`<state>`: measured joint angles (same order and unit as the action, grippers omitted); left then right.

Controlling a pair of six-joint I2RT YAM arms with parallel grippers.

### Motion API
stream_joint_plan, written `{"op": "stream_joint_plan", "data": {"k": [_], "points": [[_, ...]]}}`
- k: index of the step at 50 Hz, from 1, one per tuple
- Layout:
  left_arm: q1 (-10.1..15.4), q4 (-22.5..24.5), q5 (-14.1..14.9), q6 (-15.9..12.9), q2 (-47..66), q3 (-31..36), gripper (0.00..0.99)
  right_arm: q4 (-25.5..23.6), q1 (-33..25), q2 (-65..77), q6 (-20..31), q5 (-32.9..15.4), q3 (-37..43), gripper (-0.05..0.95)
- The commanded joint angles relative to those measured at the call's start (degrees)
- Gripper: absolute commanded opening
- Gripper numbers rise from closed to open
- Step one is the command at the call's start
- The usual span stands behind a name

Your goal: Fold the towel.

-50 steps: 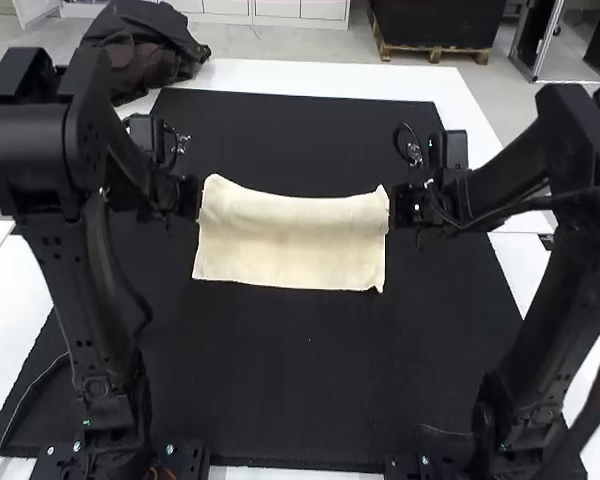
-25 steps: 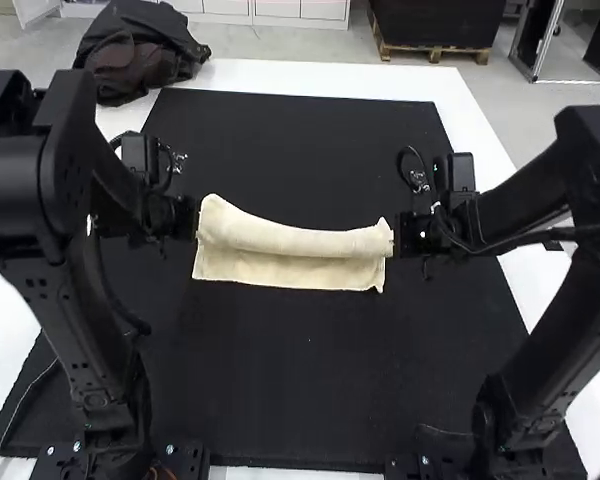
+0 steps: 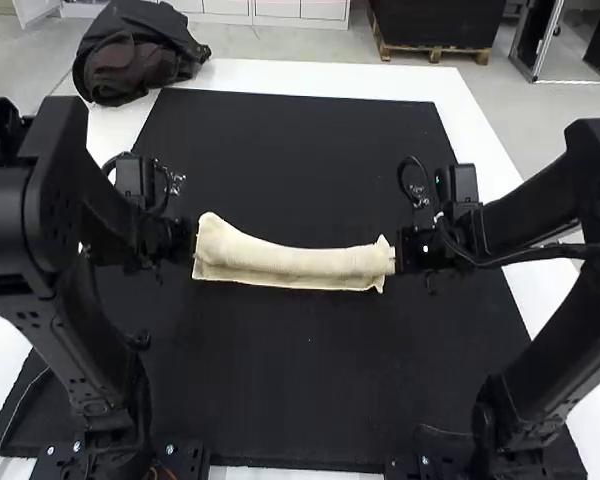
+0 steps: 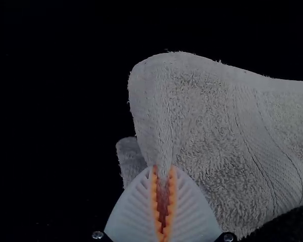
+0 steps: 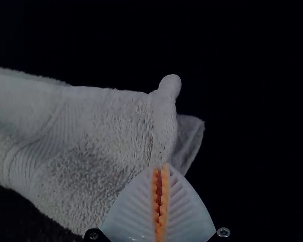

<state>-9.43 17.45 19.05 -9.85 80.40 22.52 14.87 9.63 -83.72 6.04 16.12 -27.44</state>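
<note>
The cream terry towel [image 3: 292,262] is held between the two arms over the large black mat [image 3: 300,380] on the white worktop [image 3: 300,76], about midway between the worktop's left and right edges. Over the last second, its doubled far part has been brought towards the worktop's near edge, while the towel's near hem has been left where it was. The broad band of flat cloth seen in front of the fold has thereby been reduced to a narrow strip [image 3: 285,285]. Both ends are gripped: a corner is pinched at the tips of the left hand [image 4: 162,168], between its white ribbed fingers with orange pads [image 4: 154,204], and the other end is held in the closed tips of the right hand [image 5: 161,166]. Between them the held part is kept rounded and slightly sagging rather than pressed flat. A further fold thus appears to be nearly laid, with alignment to the near hem and release probably called for next. If the two ends were lowered or freed unevenly, the edge could be left skewed, and some flattening may be needed afterwards.
</note>
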Motion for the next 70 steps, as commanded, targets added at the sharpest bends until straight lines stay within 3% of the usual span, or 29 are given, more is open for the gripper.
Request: {"op": "stream_joint_plan", "data": {"k": [1, 4, 7, 10, 12, 14, 16, 17, 25, 30, 37, 42, 51, 70], "points": [[-0.6, 2.2, -0.9, -1.0, -0.5, -1.6, 0.028, 0.2, 0.3, -1.4, 1.4, 1.2, 0.7, -0.02], [-0.6, 3.2, -1.6, -1.4, -0.2, -2.6, 0.041, 0.5, 0.3, -2.5, 1.6, 1.5, 1.0, -0.02], [-0.6, 3.6, -1.9, -2.3, 0.4, -3.5, 0.136, 0.7, 0.3, -2.9, 1.6, 1.4, 1.0, -0.01], [-0.8, 4.3, -1.9, -3.0, 1.1, -4.4, 0.282, 1.1, 0.3, -3.4, 1.5, 1.4, 1.0, 0.11], [-0.8, 5.1, -2.1, -3.2, 1.6, -5.0, 0.495, 1.3, 0.3, -3.6, 1.4, 1.3, 0.9, 0.16], [-0.8, 5.4, -2.5, -3.6, 1.9, -5.4, 0.705, 1.6, 0.3, -4.2, 1.4, 0.7, 0.9, 0.29], [-0.9, 6.0, -3.5, -3.9, 2.1, -5.7, 0.943, 1.6, 0.3, -4.5, 1.4, 0.7, 0.9, 0.35], [-0.8, 6.3, -3.7, -3.9, 2.2, -5.8, 0.980, 1.6, 0.2, -4.9, 1.3, 0.7, 0.8, 0.39], [-2.2, 8.6, -3.7, -3.0, 2.0, -6.4, 0.980, 1.6, -0.1, -5.9, 1.0, 0.7, 0.6, 0.64], [-4.7, 11.3, -2.9, -2.6, 2.0, -6.3, 0.980, 1.6, -0.1, -5.9, 1.0, 0.9, 0.4, 0.70], [-8.4, 12.3, -2.1, -2.7, 1.7, -5.8, 0.979, 1.6, 0.1, -5.9, 1.0, 1.3, -0.3, 0.71], [-9.7, 12.2, -1.5, -2.7, 1.7, -5.6, 0.977, 1.6, 0.2, -6.0, 0.8, 1.5, -0.9, 0.71], [-10.5, 11.8, 0.1, -2.8, 1.2, -5.6, 0.975, 1.7, 0.3, -7.0, 0.1, 2.1, -1.9, 0.71], [-11.0, 12.3, 0.2, -2.1, -0.7, -5.5, 0.975, 2.1, 0.7, -12.8, -0.1, 2.6, -5.2, 0.74]]}}
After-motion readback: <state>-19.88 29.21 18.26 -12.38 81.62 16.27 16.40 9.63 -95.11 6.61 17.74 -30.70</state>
